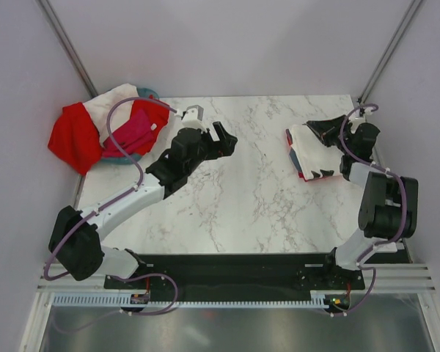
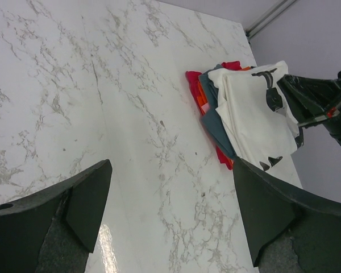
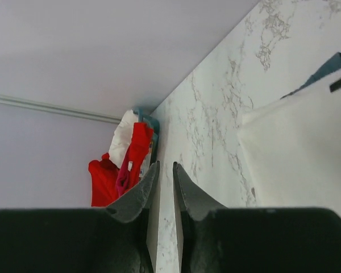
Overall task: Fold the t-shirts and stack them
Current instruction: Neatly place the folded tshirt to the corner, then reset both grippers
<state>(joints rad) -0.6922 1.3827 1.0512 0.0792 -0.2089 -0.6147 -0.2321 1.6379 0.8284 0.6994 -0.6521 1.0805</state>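
Soft, limp shirts: a folded stack at 2 o'clock, a loose heap at 10 o'clock.

Nearest, the left gripper (image 1: 224,139) hangs mid-table, jaws wide and empty. The right gripper (image 1: 324,150), jaws nearly shut on nothing visible, sits over the folded stack (image 1: 306,152), white on top. Farthest, unfolded t-shirts (image 1: 77,132) spill from the basket (image 1: 148,93); light and floppy, probably best pinched at a hem or shoulder.

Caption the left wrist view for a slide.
Open left gripper above bare marble table; folded shirt stack, white shirt on top, beside right gripper.
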